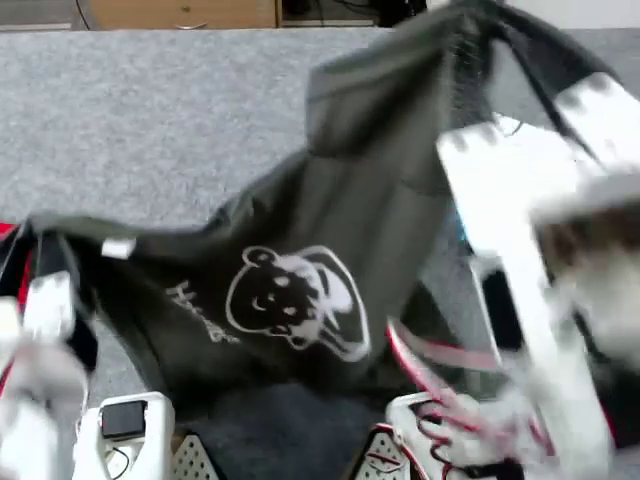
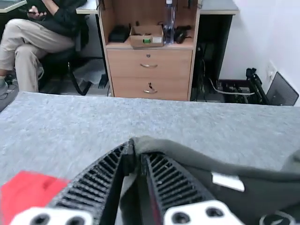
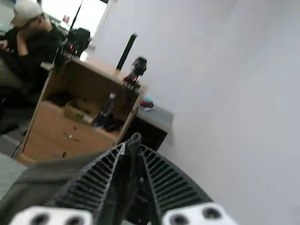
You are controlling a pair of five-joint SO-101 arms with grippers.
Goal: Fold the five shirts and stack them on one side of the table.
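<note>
A dark olive shirt [image 1: 330, 230] with a white bear print hangs stretched in the air between my two arms, above the grey table [image 1: 150, 120]. My left gripper [image 2: 136, 154] is shut on one edge of the shirt [image 2: 197, 164], well above the table's left side [image 1: 32, 245]; a white label [image 2: 227, 182] shows close by. My right gripper [image 3: 133, 146] is shut on another edge of the shirt [image 3: 42, 180], raised high at the far right [image 1: 487, 30]. The shirt's lower part drapes down toward the front edge.
A red cloth [image 2: 28, 187] lies on the table beside the left gripper, at the left edge [image 1: 5, 230]. A dark cloth [image 1: 270, 430] lies near the arm bases at the front. Behind the table stands a wooden drawer cabinet [image 2: 147, 70].
</note>
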